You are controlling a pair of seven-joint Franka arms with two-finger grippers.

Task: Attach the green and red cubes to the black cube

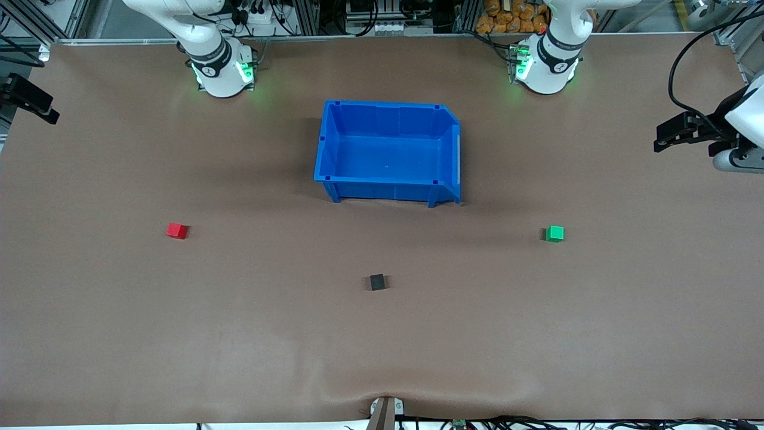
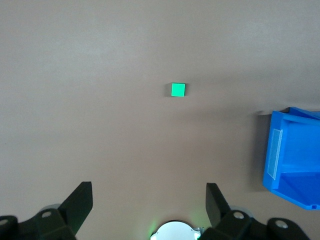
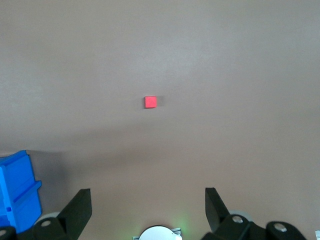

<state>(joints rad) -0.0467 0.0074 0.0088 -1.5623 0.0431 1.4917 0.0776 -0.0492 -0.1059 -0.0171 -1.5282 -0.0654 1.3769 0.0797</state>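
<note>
A black cube (image 1: 377,282) lies on the brown table, nearer the front camera than the blue bin. A red cube (image 1: 177,230) lies toward the right arm's end and shows in the right wrist view (image 3: 150,102). A green cube (image 1: 555,233) lies toward the left arm's end and shows in the left wrist view (image 2: 178,90). My left gripper (image 2: 149,192) is open and empty, high over the table with the green cube in its view. My right gripper (image 3: 148,195) is open and empty, high over the table with the red cube in its view. Both grippers show in the front view.
An empty blue bin (image 1: 388,152) stands mid-table between the arm bases; its corner shows in the left wrist view (image 2: 292,155) and the right wrist view (image 3: 17,192). My black grippers stick in at the table's ends (image 1: 686,131) (image 1: 27,98).
</note>
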